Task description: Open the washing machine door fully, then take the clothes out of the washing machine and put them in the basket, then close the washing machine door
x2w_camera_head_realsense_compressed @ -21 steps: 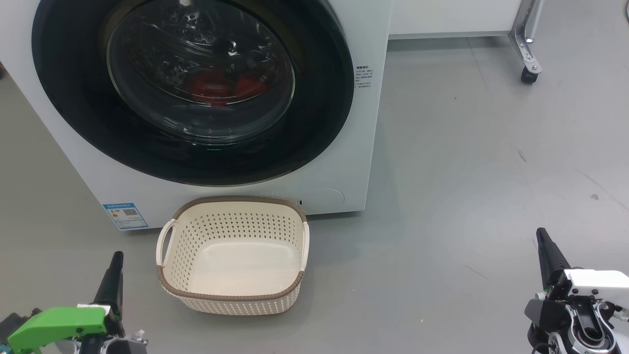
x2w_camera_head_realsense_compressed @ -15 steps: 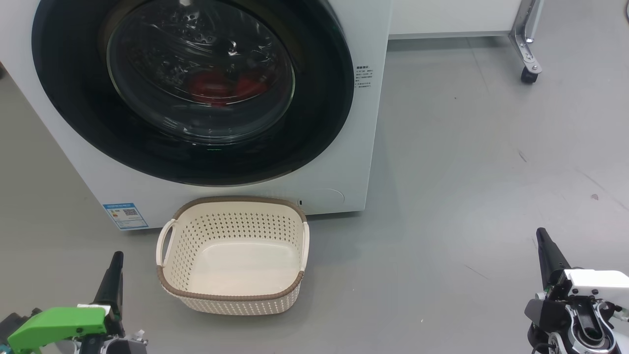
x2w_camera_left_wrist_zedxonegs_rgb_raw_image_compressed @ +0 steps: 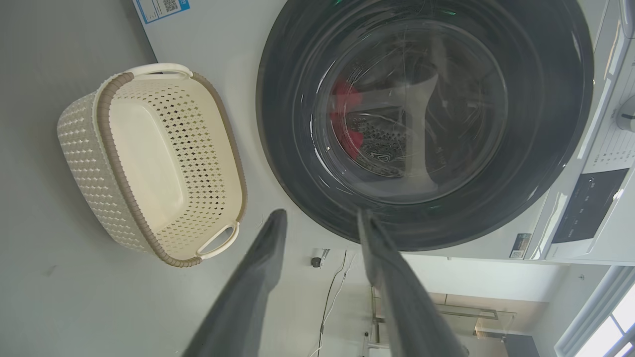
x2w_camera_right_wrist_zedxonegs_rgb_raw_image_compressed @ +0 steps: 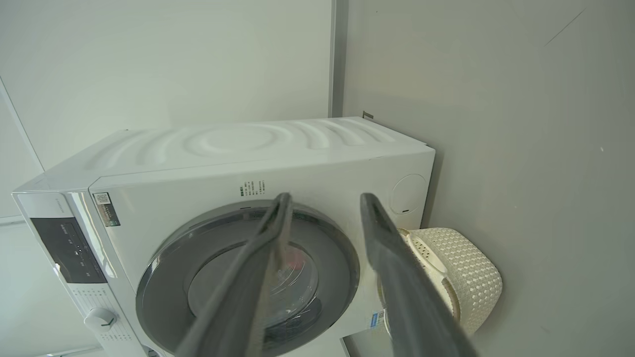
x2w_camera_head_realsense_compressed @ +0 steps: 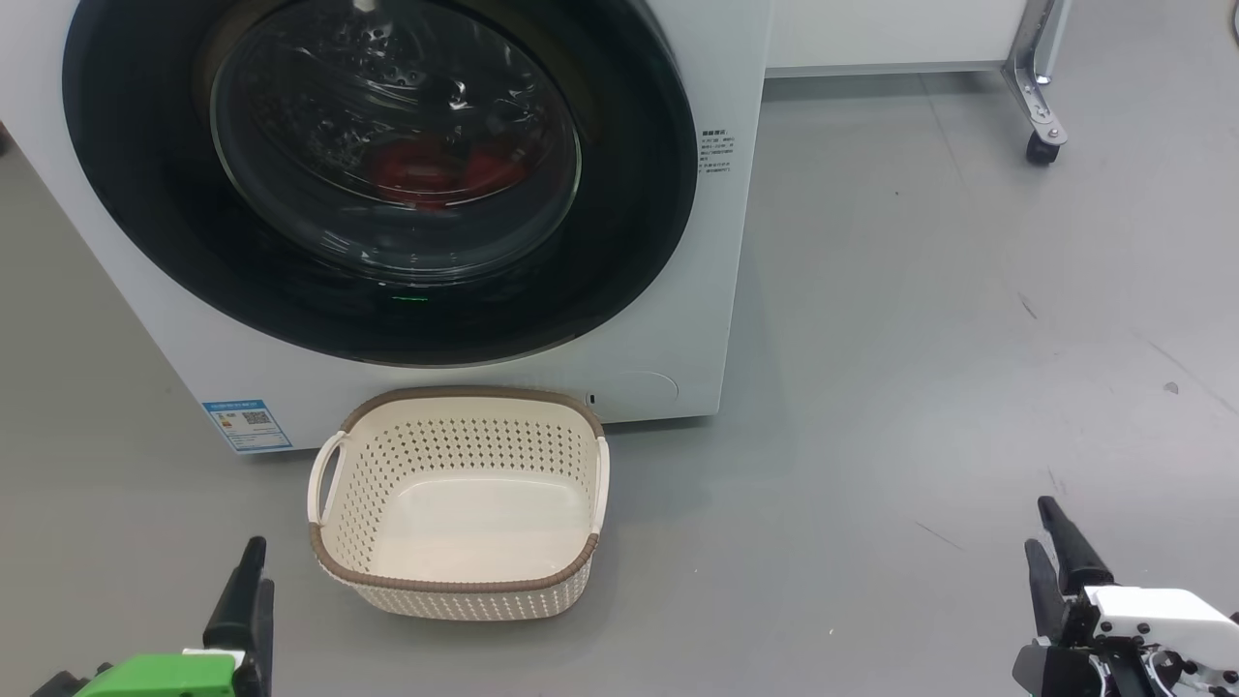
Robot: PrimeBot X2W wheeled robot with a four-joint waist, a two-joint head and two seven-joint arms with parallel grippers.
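Note:
The white washing machine [x2w_camera_head_realsense_compressed: 697, 319] fills the upper left of the head view. Its door [x2w_camera_head_realsense_compressed: 629, 194], black-rimmed with a glass bowl, lies shut against the front. Through the glass the red clothes [x2w_camera_head_realsense_compressed: 426, 169] rest low in the drum. The cream basket [x2w_camera_head_realsense_compressed: 465, 605] stands on the floor just before the machine and holds nothing. My left gripper [x2w_camera_head_realsense_compressed: 250, 581] is at the lower left, beside the basket. My right gripper [x2w_camera_head_realsense_compressed: 1041, 528] is at the lower right, far from the machine. Both wrist views show open jaws holding nothing: left gripper [x2w_camera_left_wrist_zedxonegs_rgb_raw_image_compressed: 320, 218] facing the door [x2w_camera_left_wrist_zedxonegs_rgb_raw_image_compressed: 545, 148], right gripper [x2w_camera_right_wrist_zedxonegs_rgb_raw_image_compressed: 325, 198] facing the machine [x2w_camera_right_wrist_zedxonegs_rgb_raw_image_compressed: 248, 148].
A metal leg on a caster [x2w_camera_head_realsense_compressed: 1041, 116] stands at the top right beside a white panel [x2w_camera_head_realsense_compressed: 891, 34]. Grey floor [x2w_camera_head_realsense_compressed: 920, 339] stretches to the right of the machine. A blue label [x2w_camera_head_realsense_compressed: 247, 424] sits low on the machine's front.
Both grippers have drawn back toward the bottom edge of the head view, the left shifting slightly right and the right slightly left. Machine, door and basket have not moved.

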